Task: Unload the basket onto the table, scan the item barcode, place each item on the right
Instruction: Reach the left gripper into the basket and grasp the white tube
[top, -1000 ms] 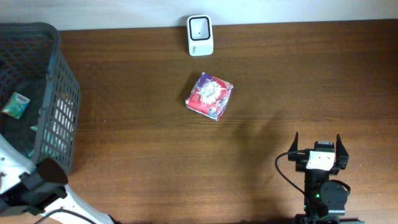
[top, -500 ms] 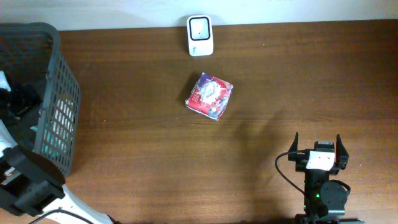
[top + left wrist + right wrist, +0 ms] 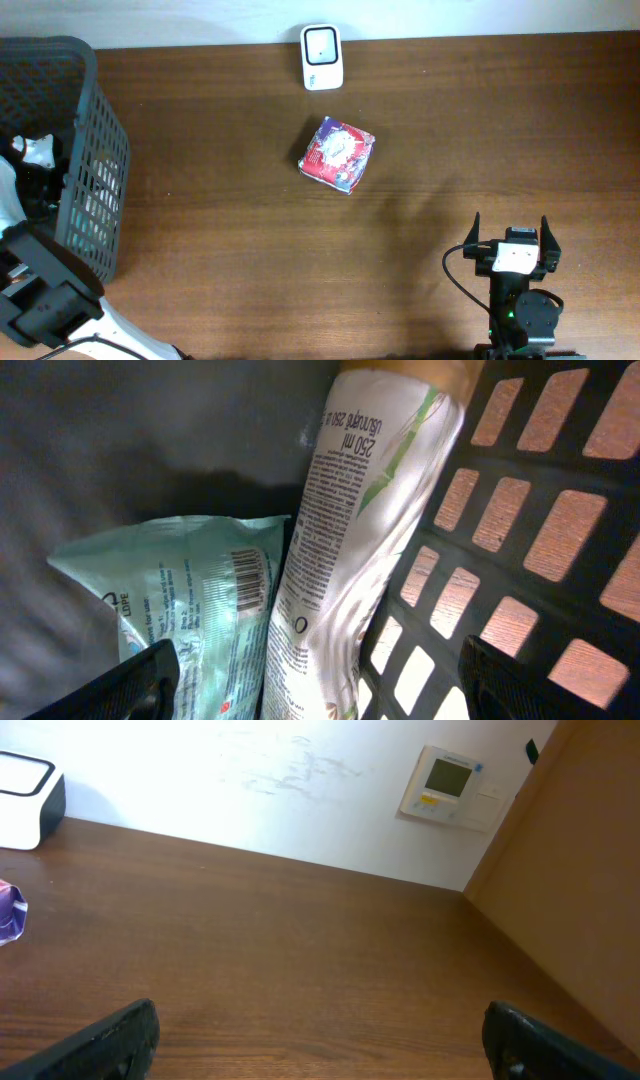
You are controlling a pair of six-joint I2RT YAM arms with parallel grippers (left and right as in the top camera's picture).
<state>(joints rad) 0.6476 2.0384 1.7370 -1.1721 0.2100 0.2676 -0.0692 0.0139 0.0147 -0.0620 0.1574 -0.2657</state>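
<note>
Dark brown wooden table [image 3: 220,250] runs up to a white wall, and a small white scanner with a dark square window [image 3: 321,57] stands at the table's back edge. A squarish packet wrapped in red, purple and white [image 3: 338,154] lies near the middle of the table, a little in front of the scanner and apart from it.

At the left edge stands a dark grey plastic basket with lattice walls [image 3: 95,130], and the left arm reaches down into it. From the wrist camera, the left gripper [image 3: 325,685] has its jaws spread wide, one black fingertip [image 3: 140,685] low on the left and the other low on the right against the lattice. It holds nothing. Between the fingers lie two items on the basket floor: a pale teal pouch with a printed barcode [image 3: 190,595] and, touching its right side, a long white tube with green leaf print and small black text [image 3: 360,530], leaning against the basket wall. I cannot tell whether the fingertips touch either one.

The right gripper [image 3: 511,232] sits at the near right of the table, well away from the packet, jaws fully apart and empty. Its camera looks across bare wood to the wall, where a small white thermostat [image 3: 447,782] hangs beside a brown wooden panel [image 3: 580,870].
</note>
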